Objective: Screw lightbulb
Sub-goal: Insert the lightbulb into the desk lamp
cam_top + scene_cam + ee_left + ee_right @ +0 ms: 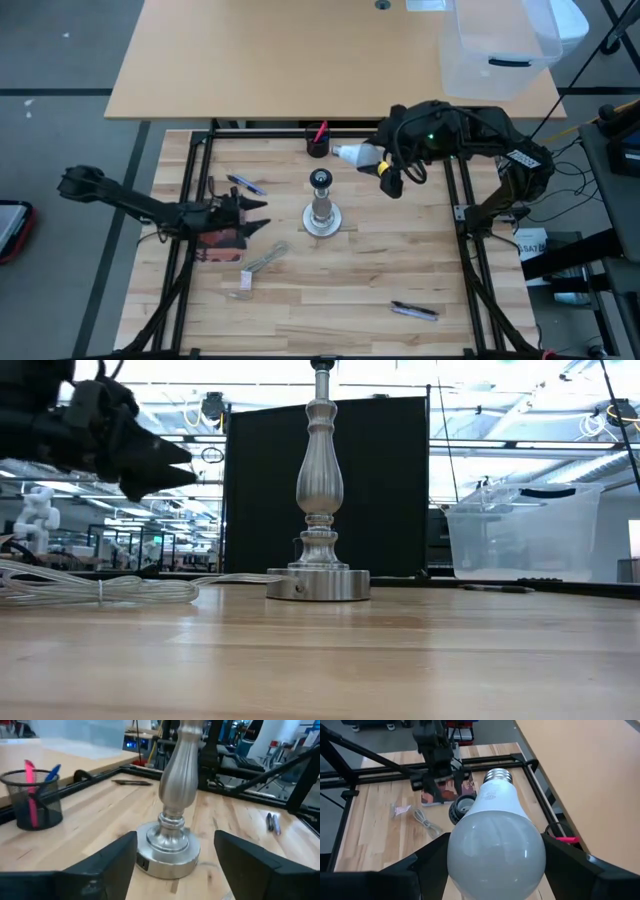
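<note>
The frosted white lightbulb (pixel 350 153) is in my right gripper (pixel 374 160), in the air a little to the right of the stand's top. Its silvery screw base (pixel 497 776) points toward the table's left. The silvery socket stand (pixel 322 205) stands upright on its round disc foot (pixel 318 584) at the table's middle, and its open socket (pixel 462 810) shows beyond the bulb. My left gripper (pixel 252 212) is open and empty to the left of the stand, above the table. Its fingers (pixel 105 862) point at the stand's foot (pixel 167 852). My right gripper pinches the bulb's round globe (pixel 495 850) between its two fingers, one on each side. The fingers come from the table's right, slanting down. The bulb is lifted clear and lies along the fingers, with its screw base pointing away from the gripper.
A mesh pen cup (pixel 318 140) stands at the far edge behind the stand. Pens lie at the left (pixel 245 184) and near right (pixel 413 310). A coiled cord (pixel 262 260) and a reddish box (pixel 222 243) lie near my left gripper. A clear bin (pixel 500 45) sits on the far table.
</note>
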Motion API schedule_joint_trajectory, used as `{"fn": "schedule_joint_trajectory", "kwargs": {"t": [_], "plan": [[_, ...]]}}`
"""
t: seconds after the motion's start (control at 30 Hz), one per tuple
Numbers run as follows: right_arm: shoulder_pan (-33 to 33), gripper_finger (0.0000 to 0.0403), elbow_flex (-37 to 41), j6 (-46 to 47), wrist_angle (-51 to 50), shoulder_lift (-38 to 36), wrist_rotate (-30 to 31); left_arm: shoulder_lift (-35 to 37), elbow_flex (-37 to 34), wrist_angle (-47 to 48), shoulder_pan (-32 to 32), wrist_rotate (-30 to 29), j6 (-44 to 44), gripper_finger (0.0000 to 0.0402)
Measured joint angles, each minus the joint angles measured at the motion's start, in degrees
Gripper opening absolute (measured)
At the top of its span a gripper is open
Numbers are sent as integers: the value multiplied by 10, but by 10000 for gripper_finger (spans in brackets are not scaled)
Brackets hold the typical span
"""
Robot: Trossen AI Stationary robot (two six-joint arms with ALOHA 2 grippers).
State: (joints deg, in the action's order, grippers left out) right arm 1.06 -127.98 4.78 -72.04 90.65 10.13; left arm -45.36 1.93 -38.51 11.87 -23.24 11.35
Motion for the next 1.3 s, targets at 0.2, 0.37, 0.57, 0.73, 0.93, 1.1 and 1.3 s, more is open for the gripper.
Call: {"fn": "schedule_joint_trajectory", "kwargs": {"t": [0.2,0.37,0.57,0.73,0.93,1.1,1.3], "plan": [[0,268,0,-10,11,0,0,-160,68,-28,-28,16,-52,275],[0,266,0,-9,4,0,-9,-271,122,-49,-51,44,-76,275],[-5,268,0,0,-17,0,-15,-355,163,-67,-79,84,-89,275],[-16,265,0,8,-52,0,-15,-366,167,-100,-94,105,-92,275],[-28,267,0,34,-90,0,-13,-336,167,-130,-96,108,-119,275],[-31,265,0,52,-103,0,-12,-287,167,-131,-96,110,-133,275],[-31,265,0,65,-122,7,-12,-209,167,-125,-96,110,-153,275]]}}
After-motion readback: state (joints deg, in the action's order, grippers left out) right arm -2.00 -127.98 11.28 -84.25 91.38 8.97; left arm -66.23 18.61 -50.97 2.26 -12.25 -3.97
